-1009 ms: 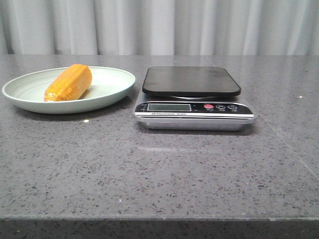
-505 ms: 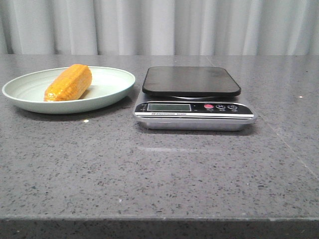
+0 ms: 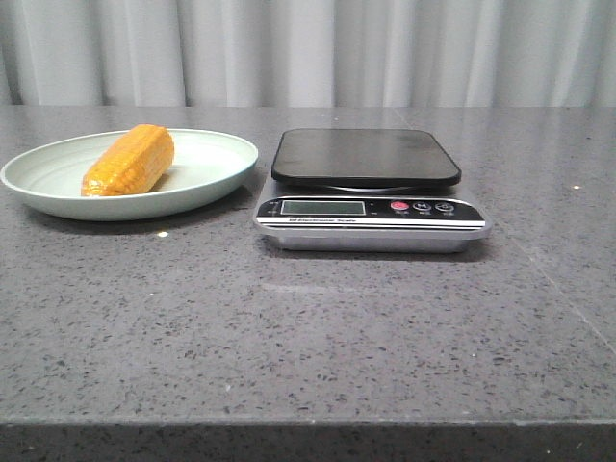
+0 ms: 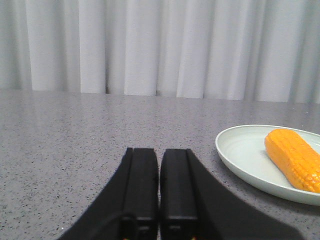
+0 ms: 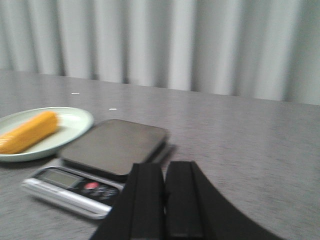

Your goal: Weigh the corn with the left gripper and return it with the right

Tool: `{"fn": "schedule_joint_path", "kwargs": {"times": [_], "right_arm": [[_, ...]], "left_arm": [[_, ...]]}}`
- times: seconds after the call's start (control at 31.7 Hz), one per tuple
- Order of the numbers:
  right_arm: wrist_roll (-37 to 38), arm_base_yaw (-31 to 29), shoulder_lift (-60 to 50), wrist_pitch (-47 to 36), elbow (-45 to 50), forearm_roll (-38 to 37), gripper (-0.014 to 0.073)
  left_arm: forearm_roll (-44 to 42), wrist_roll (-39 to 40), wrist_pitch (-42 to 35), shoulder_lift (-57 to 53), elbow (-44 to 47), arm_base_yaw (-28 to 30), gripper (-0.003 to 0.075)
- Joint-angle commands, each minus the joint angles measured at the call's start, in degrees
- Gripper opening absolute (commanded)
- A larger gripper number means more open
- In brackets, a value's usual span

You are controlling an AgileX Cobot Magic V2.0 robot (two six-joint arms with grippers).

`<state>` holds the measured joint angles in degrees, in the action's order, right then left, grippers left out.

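Pale grey curtains (image 3: 308, 53) hang in folds along the far edge of a speckled dark grey counter (image 3: 308, 337). On the left of the counter sits a shallow, pale green plate (image 3: 217, 159), and the corn (image 3: 129, 161) lies in it, a stubby orange-yellow cob with rows of kernels, resting on its side near the middle of the plate with one end pointing to the far right and the other to the near left. Nothing touches it but the plate.

Just to the right of the plate, close but apart from it, stands a kitchen scale (image 3: 371, 223) with a silver body. Its black weighing platform (image 3: 366, 156) is bare. Along the near face runs a grey display (image 3: 322, 207), with a red button (image 3: 399, 205) and two dark buttons to its right.

Neither arm shows in the front view. In the left wrist view the left end effector (image 4: 159, 190) sits low over the counter with its two black fingers pressed together and nothing between them; the plate and the corn lie ahead of it and to its right. In the right wrist view, which is somewhat blurred, the right end effector (image 5: 164, 200) likewise has its fingers pressed together and holds nothing, with the scale and, beyond it, the plate with the corn lying ahead and to its left.
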<state>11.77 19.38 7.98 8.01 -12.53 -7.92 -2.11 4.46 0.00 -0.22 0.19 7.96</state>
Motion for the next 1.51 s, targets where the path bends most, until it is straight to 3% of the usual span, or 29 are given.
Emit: {"fn": "schedule_joint_path", "kwargs": {"times": [0.0, 0.16, 0.32, 0.47, 1.48], "right_arm": [[-0.30, -7.69, 0.49, -7.43, 0.38, -1.12, 0.0142], [-0.30, -17.19, 0.32, -8.96, 3.60, 1.98, 0.0142], [-0.30, -19.97, -2.17, -14.73, 9.40, 1.98, 0.0142], [-0.30, -22.27, -8.36, -15.47, 13.78, 3.05, 0.0142], [-0.30, -22.48, -9.56, -14.38, 13.69, 3.04, 0.0142]], "left_arm": [[0.54, -0.01, -4.41, -1.27, 0.40, -0.03, 0.0134], [0.54, -0.01, -4.41, -1.27, 0.40, -0.03, 0.0134], [0.54, -0.01, -4.41, -1.27, 0.40, -0.03, 0.0134], [0.54, -0.01, -4.41, -1.27, 0.40, -0.03, 0.0134], [0.54, -0.01, -4.41, -1.15, 0.40, -0.03, 0.0134]]}}
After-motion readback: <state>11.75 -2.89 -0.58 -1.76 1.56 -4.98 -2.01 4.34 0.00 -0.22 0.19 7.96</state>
